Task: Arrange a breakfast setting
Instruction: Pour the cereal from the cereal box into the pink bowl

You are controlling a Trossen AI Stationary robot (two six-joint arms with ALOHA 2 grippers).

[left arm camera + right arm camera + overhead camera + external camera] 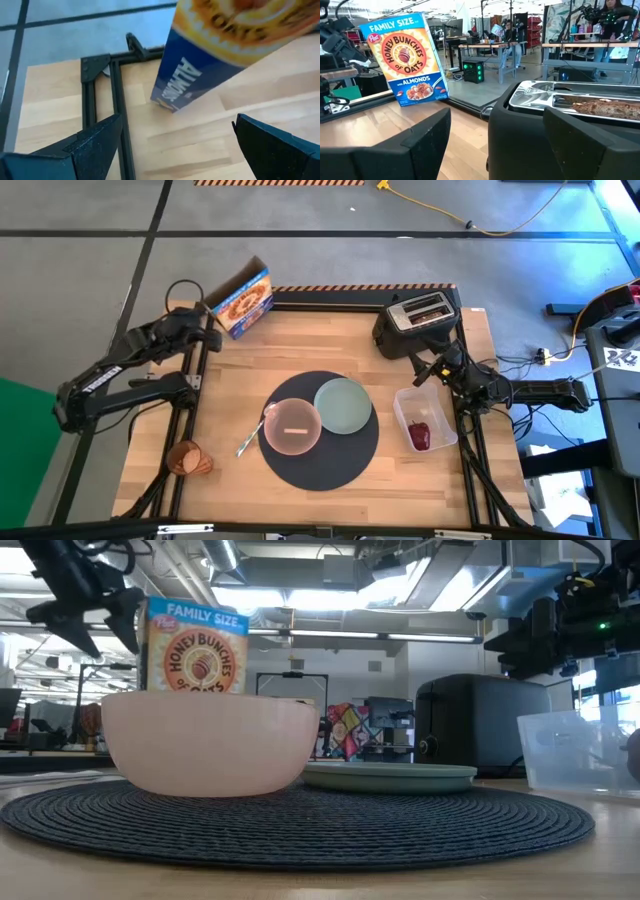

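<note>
Left gripper (175,145), fingers spread and empty, faces your blue cardboard "Honey Bunches of Oats" box (243,301). Right gripper (495,145), open too, faces the black toaster (418,321); its wrist view shows toast (607,107). Pink bowl (291,427) sits on the round dark-grey mat (330,465).

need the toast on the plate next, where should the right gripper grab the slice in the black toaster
Grip the browned toast slice by its top edge, coming straight down from above: it sits low in the slot of the black toaster, only its top showing. The open right gripper is beside the toaster.

I've got the pink bowl (205,743) sitting on the woven mat (300,823), green plate (392,777) right beside it, cereal box (197,647) behind.
</note>
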